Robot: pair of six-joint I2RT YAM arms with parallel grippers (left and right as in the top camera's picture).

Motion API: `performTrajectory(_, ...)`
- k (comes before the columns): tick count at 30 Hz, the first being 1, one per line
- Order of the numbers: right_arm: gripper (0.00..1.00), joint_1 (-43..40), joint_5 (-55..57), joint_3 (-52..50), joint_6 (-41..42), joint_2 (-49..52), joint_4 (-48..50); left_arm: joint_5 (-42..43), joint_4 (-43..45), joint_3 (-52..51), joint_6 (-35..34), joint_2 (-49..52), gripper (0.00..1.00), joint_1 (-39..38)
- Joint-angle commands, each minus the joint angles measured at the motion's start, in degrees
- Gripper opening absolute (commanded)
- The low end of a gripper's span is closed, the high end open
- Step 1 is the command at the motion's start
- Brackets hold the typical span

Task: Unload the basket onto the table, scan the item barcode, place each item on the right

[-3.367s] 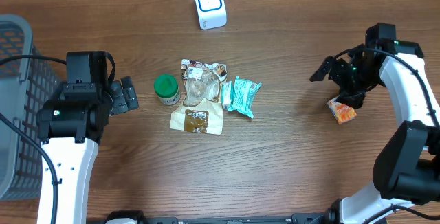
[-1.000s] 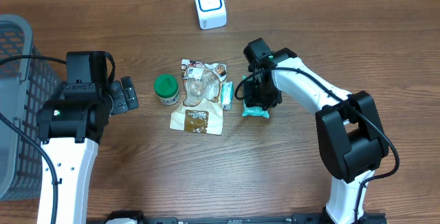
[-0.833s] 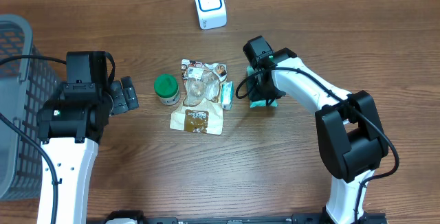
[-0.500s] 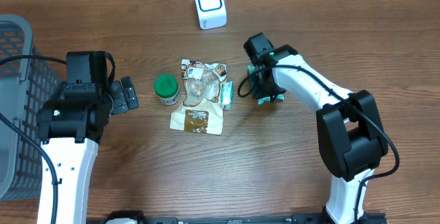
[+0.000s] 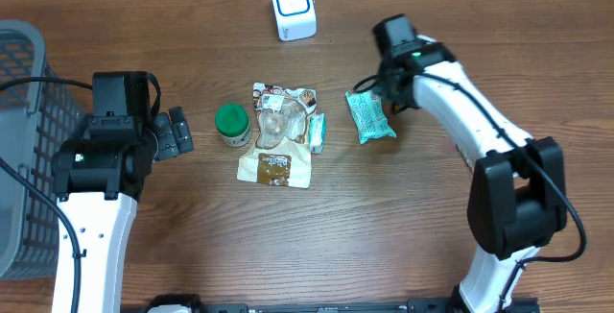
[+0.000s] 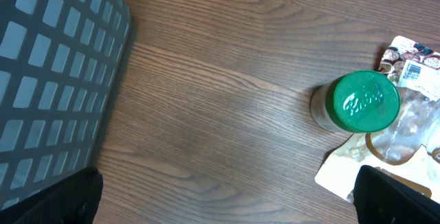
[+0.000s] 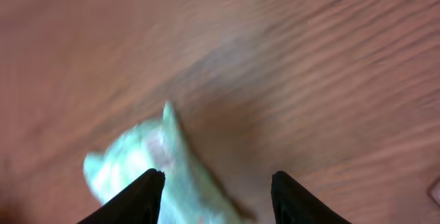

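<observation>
A teal snack packet (image 5: 369, 118) lies flat on the wooden table, right of the item pile. My right gripper (image 5: 387, 95) hovers just past its far right corner. In the blurred right wrist view the jaws (image 7: 216, 177) stand apart, with the teal packet (image 7: 130, 159) below beside the left finger and bare wood between the tips. The white barcode scanner with a blue ring (image 5: 293, 6) stands at the back centre. My left gripper (image 5: 176, 132) rests wide open left of the green-lidded jar (image 5: 232, 124), with nothing between its fingers (image 6: 223, 200).
A brown pouch (image 5: 276, 140) and a small teal bar (image 5: 318, 132) lie next to the jar (image 6: 364, 100). A grey mesh basket (image 5: 19, 140) fills the left edge and shows close in the left wrist view (image 6: 48, 80).
My right gripper carried the teal packet up and to the right, away from the pile, and its jaws narrowed; the packet now lies flat. The left arm has not moved.
</observation>
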Motion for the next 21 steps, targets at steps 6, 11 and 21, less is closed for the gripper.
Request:
performTrajectory(6, 0.52, 0.1, -4.2, -2.5, -1.1, 6.6, 7.0, -0.6, 0.1, 0.1, 1.1, 0.2, 1.0, 0.2)
performTrajectory(11, 0.52, 0.2, -4.1, -2.5, -3.4, 8.5, 8.5, -0.6, 0.1, 0.1, 1.1, 0.2, 1.0, 0.2)
performTrajectory(21, 0.43, 0.9, -27.1, -2.5, -28.2, 8.6, 10.0, -0.6, 0.1, 0.1, 1.1, 0.2, 0.99, 0.2)
